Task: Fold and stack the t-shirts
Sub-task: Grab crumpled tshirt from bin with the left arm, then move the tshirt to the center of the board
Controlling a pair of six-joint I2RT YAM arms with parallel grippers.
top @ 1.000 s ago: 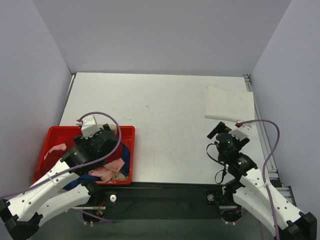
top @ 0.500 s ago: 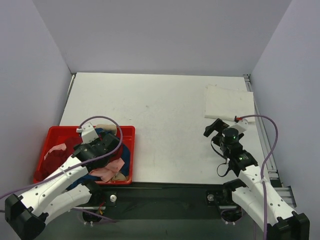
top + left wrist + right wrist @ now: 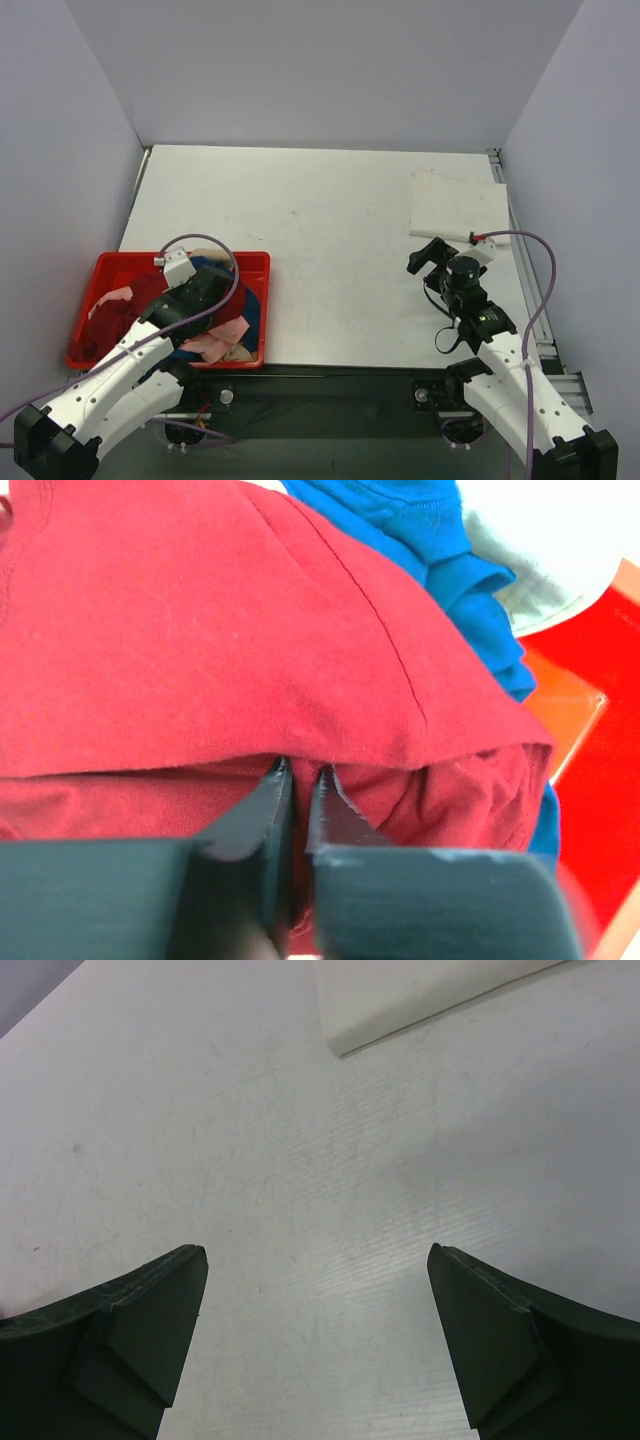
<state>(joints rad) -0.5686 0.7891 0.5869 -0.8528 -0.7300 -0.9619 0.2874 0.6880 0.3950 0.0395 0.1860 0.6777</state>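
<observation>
**Top view:** Your left end effector is sitting down inside the red bin, which is parked at the near-left edge of the tabletop. The dark red t-shirt, a blue t-shirt and a pink t-shirt are lying heaped in that bin. The white t-shirt is lying folded flat at the far right, close to the tabletop's right edge. Your right end effector is hovering just near-side of it with its fingers spread. The whole middle of the tabletop is giving you wide room between the bin and the white t-shirt.

**Left wrist:** The left end effector is pinching a fold of the dark red t-shirt, with its fingers nearly together and cloth bunching at the tips. The blue t-shirt is lying just beyond it. The red bin wall is crowding in on the right.

**Right wrist:** The right end effector is standing wide open over bare tabletop, gripping nothing. The white t-shirt edge is showing at the top.

**Versus a second ago:** Your left end effector was open and riding higher over the bin; it is now down in the pile and clamping. Your right arm has barely moved, with its fingers unchanged.
</observation>
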